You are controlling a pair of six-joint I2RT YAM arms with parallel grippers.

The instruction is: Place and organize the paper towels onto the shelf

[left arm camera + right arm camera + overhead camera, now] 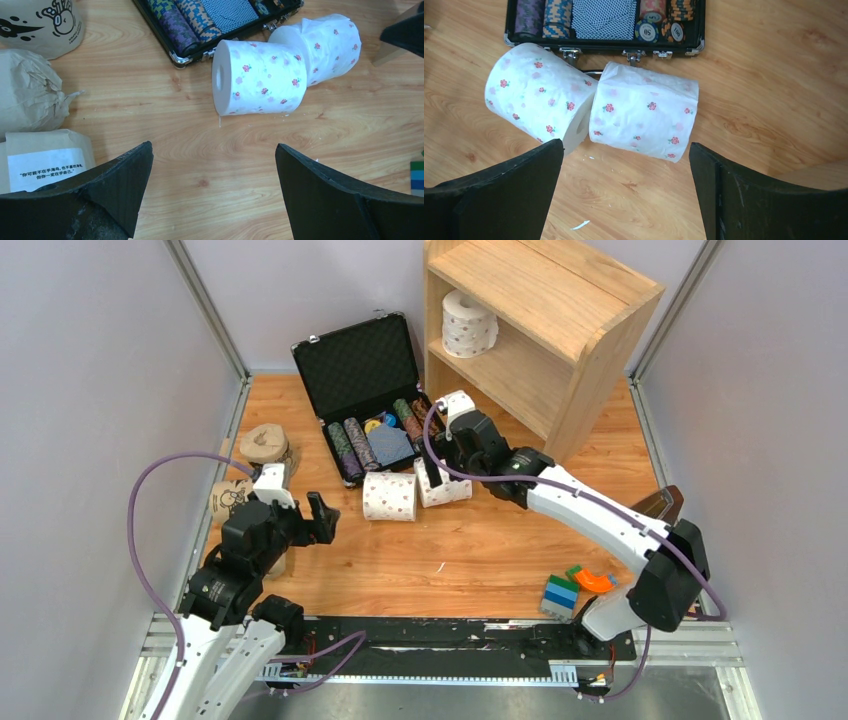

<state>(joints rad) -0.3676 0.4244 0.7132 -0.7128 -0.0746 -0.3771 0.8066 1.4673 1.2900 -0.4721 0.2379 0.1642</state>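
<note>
The right claw (pixel 625 145), spread wide and empty, is hovering over two flowered white rolls (pixel 541 95) lying side by side on the table (pixel 480 550), just beside the black case (pixel 355 360). The left claw (pixel 214 147), equally open, has three tan rolls (pixel 264 443) off to its left. Only one roll (pixel 468 322) is sitting on the shelf (pixel 540 290); five are waiting.

The left pincer (pixel 212 150) apparently hides part of the labelled roll (pixel 47 159).
</note>
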